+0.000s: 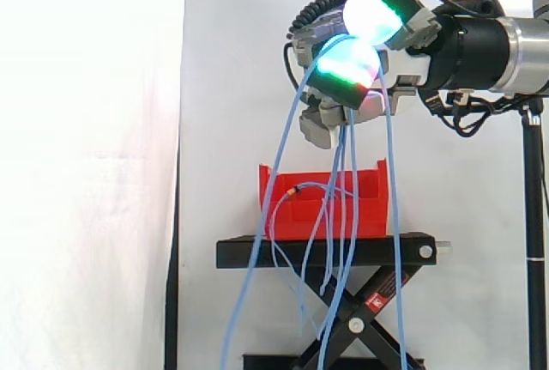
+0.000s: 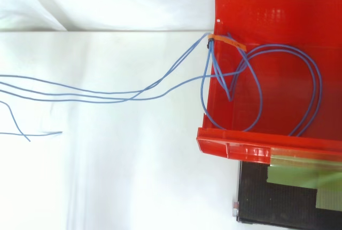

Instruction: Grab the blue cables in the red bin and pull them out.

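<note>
Cables (image 1: 352, 164), thin and blue, are clamped in the hand (image 1: 347, 69). Its fingers are curled round a bunch of them, and the strands come out under the fingers and hang toward 6 o'clock. In the side view the hand is high above the bin (image 1: 322, 207), at about 1 o'clock from it. I judge that it holds so high because the cables are long, and only height can draw their length out of the bin. Some strands fall past the stand (image 1: 326, 251) that carries the bin and go down to the lower edge. Others bend into the bin through its open top.

Seen from above, the bin has only cables in it: a few wide loops that reach from its 9 o'clock wall toward 3 o'clock and down to the 6 o'clock rim. An orange tie (image 2: 227, 40) binds the strands together at the 9 o'clock wall, near the 12 o'clock corner. From this tie several strands leave over the wall and run toward 9 o'clock across the view. The tie probably explains why the loops are gathered at one place. Whether it is also fixed to the wall, I cannot tell. The pulling looks partly done, with the loops not yet out.
</note>
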`<state>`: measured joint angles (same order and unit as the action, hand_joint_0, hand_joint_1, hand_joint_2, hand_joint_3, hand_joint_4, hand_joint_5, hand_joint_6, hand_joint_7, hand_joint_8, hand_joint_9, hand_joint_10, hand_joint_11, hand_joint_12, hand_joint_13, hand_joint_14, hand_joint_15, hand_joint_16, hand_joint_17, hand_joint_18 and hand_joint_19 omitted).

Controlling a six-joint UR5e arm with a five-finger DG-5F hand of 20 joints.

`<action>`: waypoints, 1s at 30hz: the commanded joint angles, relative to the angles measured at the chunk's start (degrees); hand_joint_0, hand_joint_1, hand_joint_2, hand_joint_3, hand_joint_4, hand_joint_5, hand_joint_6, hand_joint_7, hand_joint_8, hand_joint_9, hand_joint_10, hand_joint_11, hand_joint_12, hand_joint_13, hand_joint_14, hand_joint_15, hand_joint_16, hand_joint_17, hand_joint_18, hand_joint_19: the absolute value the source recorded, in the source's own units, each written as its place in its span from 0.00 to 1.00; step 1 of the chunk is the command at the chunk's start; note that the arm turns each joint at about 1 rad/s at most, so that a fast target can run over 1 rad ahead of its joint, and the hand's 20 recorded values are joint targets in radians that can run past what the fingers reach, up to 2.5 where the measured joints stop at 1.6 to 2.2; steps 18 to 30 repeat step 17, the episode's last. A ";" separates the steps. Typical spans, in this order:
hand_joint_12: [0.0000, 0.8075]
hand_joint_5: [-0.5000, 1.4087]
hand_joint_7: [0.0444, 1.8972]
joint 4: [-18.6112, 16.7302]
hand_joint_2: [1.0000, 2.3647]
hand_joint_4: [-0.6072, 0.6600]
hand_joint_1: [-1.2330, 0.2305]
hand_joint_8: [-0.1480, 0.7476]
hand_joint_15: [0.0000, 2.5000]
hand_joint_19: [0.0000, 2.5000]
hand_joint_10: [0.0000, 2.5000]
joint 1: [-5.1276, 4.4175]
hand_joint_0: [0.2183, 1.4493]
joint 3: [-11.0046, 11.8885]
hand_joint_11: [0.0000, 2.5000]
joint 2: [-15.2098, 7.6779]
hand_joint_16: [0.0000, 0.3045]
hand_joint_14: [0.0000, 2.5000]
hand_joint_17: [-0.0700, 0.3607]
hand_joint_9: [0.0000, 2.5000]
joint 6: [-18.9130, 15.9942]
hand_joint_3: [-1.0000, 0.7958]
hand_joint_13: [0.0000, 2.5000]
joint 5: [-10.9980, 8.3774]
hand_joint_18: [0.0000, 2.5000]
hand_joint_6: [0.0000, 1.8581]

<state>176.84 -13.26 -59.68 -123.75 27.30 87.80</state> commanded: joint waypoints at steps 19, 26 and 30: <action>0.37 0.55 0.23 0.00 0.01 0.65 0.21 0.45 0.67 0.39 0.45 -0.01 0.58 0.00 0.59 -0.08 0.13 0.00 0.37 0.36 -0.02 0.23 0.48 0.00 0.27 0.76; 0.37 0.55 0.23 0.00 0.01 0.65 0.21 0.45 0.67 0.39 0.45 -0.01 0.58 0.00 0.59 -0.08 0.13 0.00 0.37 0.36 -0.02 0.23 0.48 0.00 0.27 0.76; 0.37 0.55 0.23 0.00 0.01 0.65 0.21 0.45 0.67 0.39 0.45 -0.01 0.58 0.00 0.59 -0.08 0.13 0.00 0.37 0.36 -0.02 0.23 0.48 0.00 0.27 0.76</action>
